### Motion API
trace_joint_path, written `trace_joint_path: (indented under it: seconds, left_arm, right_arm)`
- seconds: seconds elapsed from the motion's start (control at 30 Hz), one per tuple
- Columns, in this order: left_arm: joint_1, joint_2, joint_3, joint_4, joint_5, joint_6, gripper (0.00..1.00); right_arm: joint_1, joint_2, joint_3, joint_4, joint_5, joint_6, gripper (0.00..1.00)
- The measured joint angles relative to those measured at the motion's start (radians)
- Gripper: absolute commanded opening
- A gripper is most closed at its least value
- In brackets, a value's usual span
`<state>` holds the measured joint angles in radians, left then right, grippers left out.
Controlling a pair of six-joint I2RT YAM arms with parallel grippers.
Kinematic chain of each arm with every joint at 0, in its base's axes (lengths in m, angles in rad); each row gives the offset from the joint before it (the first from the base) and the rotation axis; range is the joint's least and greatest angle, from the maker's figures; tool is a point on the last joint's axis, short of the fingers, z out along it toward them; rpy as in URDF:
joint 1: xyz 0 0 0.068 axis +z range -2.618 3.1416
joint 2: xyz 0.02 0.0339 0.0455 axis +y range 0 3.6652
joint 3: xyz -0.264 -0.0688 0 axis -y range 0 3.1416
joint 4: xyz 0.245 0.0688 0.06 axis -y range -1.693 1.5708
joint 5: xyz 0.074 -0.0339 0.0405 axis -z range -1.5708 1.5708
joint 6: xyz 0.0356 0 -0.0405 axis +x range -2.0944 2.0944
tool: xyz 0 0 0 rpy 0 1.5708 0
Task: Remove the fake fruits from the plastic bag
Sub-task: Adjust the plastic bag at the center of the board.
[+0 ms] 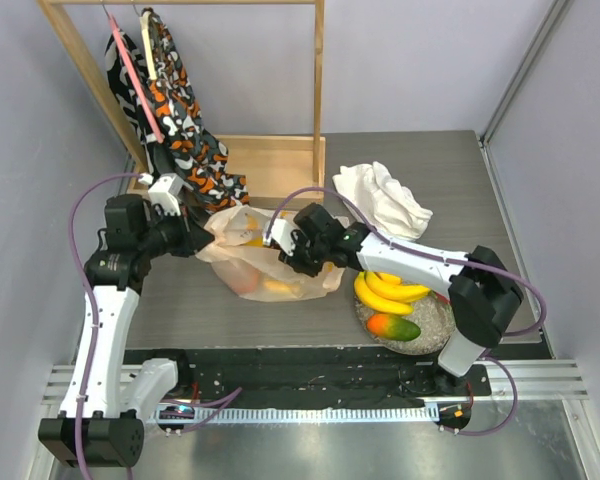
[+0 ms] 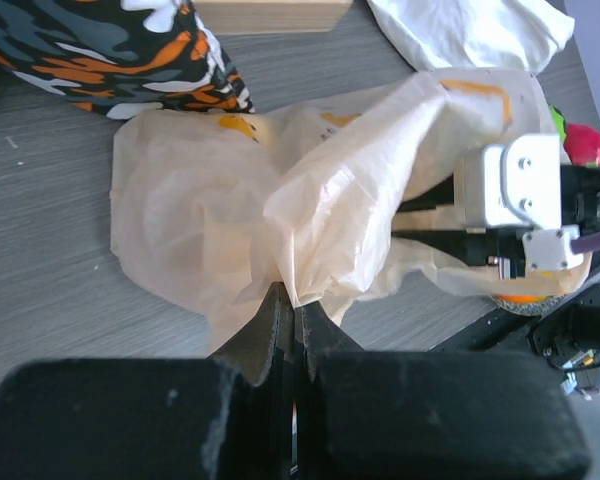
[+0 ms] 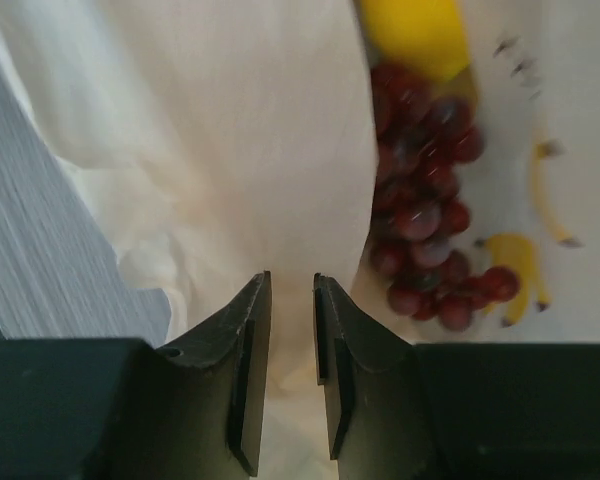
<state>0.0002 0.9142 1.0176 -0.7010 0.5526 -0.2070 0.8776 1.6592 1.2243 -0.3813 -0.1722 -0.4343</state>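
Left arm (image 1: 93,320) rises from near-left base, forearm reaching right. Left gripper (image 2: 293,305) jaws pressed together, pinching the plastic bag (image 2: 195,200) film. Right arm (image 1: 420,262) stretches left, low. Right gripper (image 3: 292,285) jaws narrowly parted.

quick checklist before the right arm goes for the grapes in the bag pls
1. Left gripper pinching the plastic bag: ok, shut on its film.
2. Right gripper inside the bag's mouth: ok.
3. Jaws centred on the grapes: not ok, they lie off to one side.
4. Jaws wide enough for the grapes: not ok, only a narrow gap.
5. Film clear of the jaws: cannot tell.
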Motion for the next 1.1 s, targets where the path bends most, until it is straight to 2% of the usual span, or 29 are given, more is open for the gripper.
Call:
trace_joint_path:
  seconds: [0.07,0.23,0.43,0.53,0.6,0.67,0.73,0.83,0.87,0.93,1.1]
  left_arm:
    - [0.015,-0.004,0.000,0.000,0.000,0.002,0.00]
    - [0.022,-0.005,0.000,0.001,-0.002,0.008,0.00]
    - [0.022,-0.002,-0.015,0.013,-0.002,0.008,0.00]
    - [0.022,0.013,-0.027,0.015,-0.008,0.011,0.00]
    - [0.022,0.027,-0.027,0.014,-0.011,0.024,0.00]
    - [0.022,0.031,-0.028,0.011,-0.012,0.031,0.00]
    - [0.022,0.027,-0.029,0.009,-0.011,0.033,0.00]
    - [0.022,0.016,-0.031,0.006,-0.011,0.032,0.00]
    - [0.022,0.012,-0.031,0.006,-0.011,0.032,0.00]
    - [0.022,0.008,-0.030,0.006,-0.011,0.032,0.00]
    - [0.022,0.008,-0.016,0.006,-0.009,0.022,0.00]
  right_arm:
    - [0.006,-0.002,-0.037,-0.023,0.000,-0.002,0.32]
    - [0.095,-0.113,-0.092,-0.102,-0.141,-0.062,0.37]
    - [0.116,-0.163,-0.152,-0.119,-0.329,-0.045,0.34]
    - [0.120,-0.160,-0.178,-0.130,-0.362,0.004,0.44]
    - [0.120,-0.161,-0.150,-0.144,-0.359,0.037,0.59]
    - [0.117,-0.161,-0.074,-0.158,-0.335,0.057,0.69]
    - [0.109,-0.163,0.010,-0.149,-0.315,0.053,0.73]
    - [0.106,-0.182,0.121,-0.110,-0.272,0.007,0.81]
    - [0.107,-0.195,0.130,-0.094,-0.252,-0.023,0.91]
    - [0.115,-0.213,0.130,-0.087,-0.219,-0.073,1.00]
    - [0.136,-0.166,0.077,-0.081,-0.175,-0.184,1.00]
